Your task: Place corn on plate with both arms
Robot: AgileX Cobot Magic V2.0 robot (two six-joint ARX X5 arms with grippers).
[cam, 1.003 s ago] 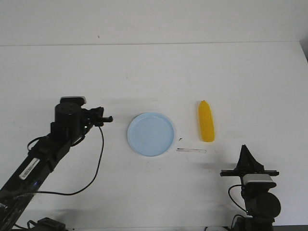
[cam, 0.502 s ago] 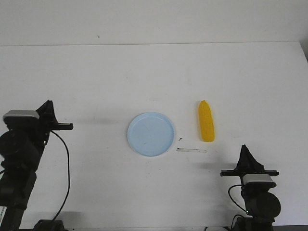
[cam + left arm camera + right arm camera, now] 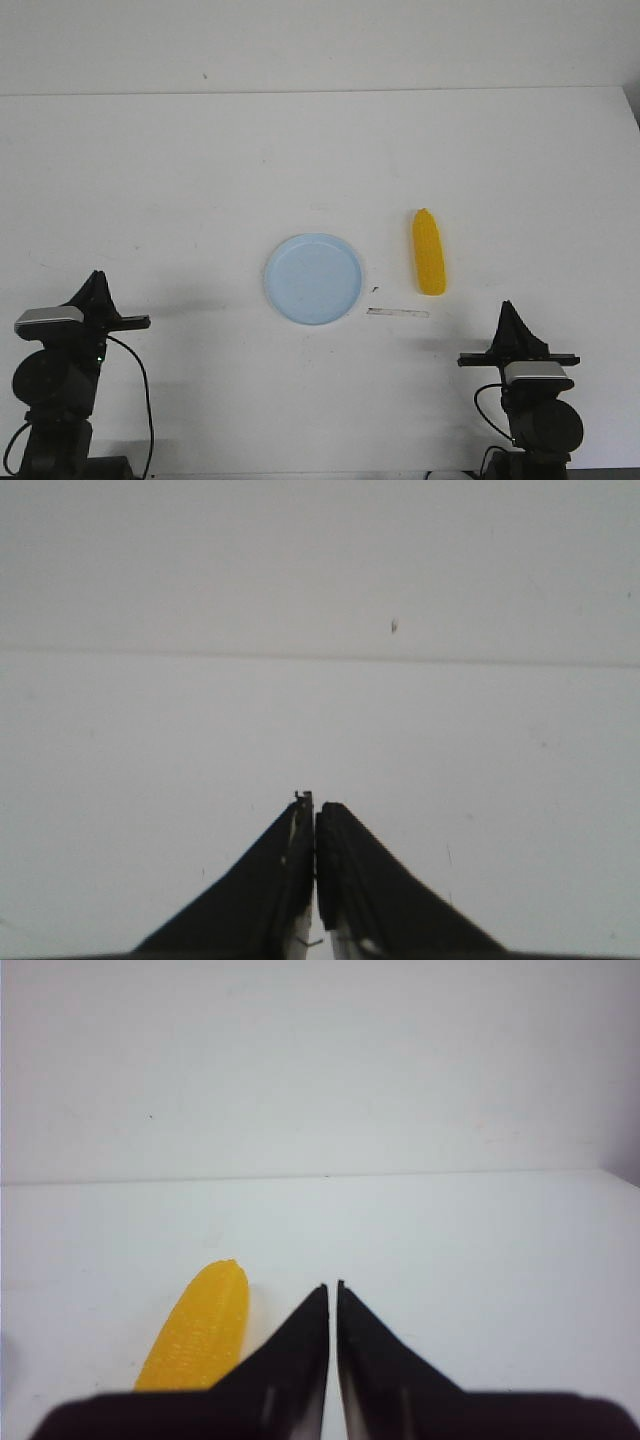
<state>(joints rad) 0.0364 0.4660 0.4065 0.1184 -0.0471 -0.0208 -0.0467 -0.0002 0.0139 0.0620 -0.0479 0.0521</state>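
Note:
The yellow corn (image 3: 429, 252) lies on the white table, right of the pale blue plate (image 3: 314, 278), lengthwise away from me. It also shows in the right wrist view (image 3: 198, 1328), left of the fingers. The plate is empty. My left gripper (image 3: 95, 280) is shut and empty at the table's near left, far from the plate. In the left wrist view it (image 3: 315, 802) has only bare table ahead. My right gripper (image 3: 508, 308) is shut and empty at the near right, short of the corn; it also shows in the right wrist view (image 3: 333, 1285).
A thin pale strip (image 3: 397, 313) lies on the table between the plate and the right gripper. A small dark speck (image 3: 374, 289) sits beside the plate's rim. The table's far edge (image 3: 320, 93) meets a white wall.
The left arm has drawn back from beside the plate to the near left corner, folding down. The right arm, the corn and the plate have not moved.

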